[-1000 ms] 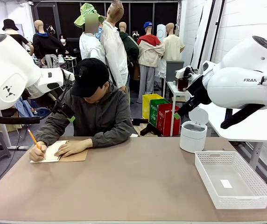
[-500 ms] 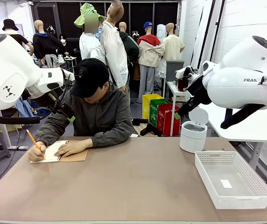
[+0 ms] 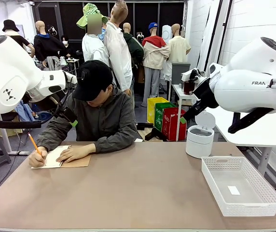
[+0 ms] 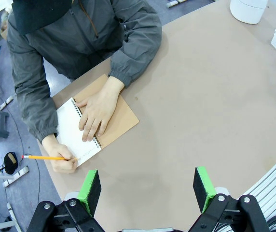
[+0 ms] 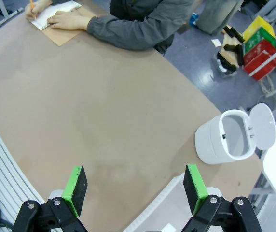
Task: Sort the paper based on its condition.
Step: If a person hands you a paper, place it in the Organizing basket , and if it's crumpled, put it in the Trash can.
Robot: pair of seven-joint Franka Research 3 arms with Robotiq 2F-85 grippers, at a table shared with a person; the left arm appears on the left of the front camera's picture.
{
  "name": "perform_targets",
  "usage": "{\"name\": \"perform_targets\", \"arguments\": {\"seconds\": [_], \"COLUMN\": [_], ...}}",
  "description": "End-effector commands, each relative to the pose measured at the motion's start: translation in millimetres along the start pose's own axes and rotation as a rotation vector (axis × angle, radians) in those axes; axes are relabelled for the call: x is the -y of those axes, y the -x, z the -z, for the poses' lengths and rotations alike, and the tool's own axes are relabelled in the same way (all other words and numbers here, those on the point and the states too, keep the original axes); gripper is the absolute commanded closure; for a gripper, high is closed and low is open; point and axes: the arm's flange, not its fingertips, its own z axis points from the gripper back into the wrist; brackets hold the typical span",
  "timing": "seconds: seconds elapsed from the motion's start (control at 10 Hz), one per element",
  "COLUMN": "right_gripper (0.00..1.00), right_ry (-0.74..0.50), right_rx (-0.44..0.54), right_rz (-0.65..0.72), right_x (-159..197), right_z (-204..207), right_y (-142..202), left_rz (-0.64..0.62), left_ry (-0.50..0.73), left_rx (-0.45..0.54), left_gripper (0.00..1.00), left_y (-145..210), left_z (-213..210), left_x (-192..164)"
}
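A person at the far side writes with an orange pencil point(image 3: 35, 144) on the white top page point(image 3: 56, 157) of a spiral notebook with a brown cover point(image 4: 121, 123). One hand lies flat on the page. The paper as a loose sheet is out of view. My left gripper point(image 4: 147, 186) hangs open high above the table, near the notebook, with nothing between its green pads. My right gripper point(image 5: 135, 188) is also open and empty, high over the table's right half.
A white mesh basket point(image 3: 225, 159) stands at the right front with a small white label point(image 3: 233, 190) inside. Behind it is a white bin point(image 3: 199, 140) with its lid up. Bare brown tabletop point(image 3: 143, 188) stretches between the notebook and the basket.
The person's pencil hand shifts slightly while writing. Neither arm has moved.
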Motion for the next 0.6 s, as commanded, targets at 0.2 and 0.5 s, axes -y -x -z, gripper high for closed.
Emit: {"name": "perform_targets", "arguments": {"seconds": [0.2,0.5], "right_gripper": [0.0,0.0], "right_ry": [-0.002,-0.002], "right_rx": [0.0,0.0], "right_rz": [0.0,0.0], "right_x": [0.2,0.2], "right_z": [0.0,0.0], "right_y": [0.1,0.1], "left_rz": [0.0,0.0], "left_ry": [0.0,0.0], "left_rx": [-0.002,-0.002], "left_gripper": [0.0,0.0], "left_y": [-1.7,-1.7], "left_z": [-0.8,-0.8], "left_x": [-0.5,-0.5]}}
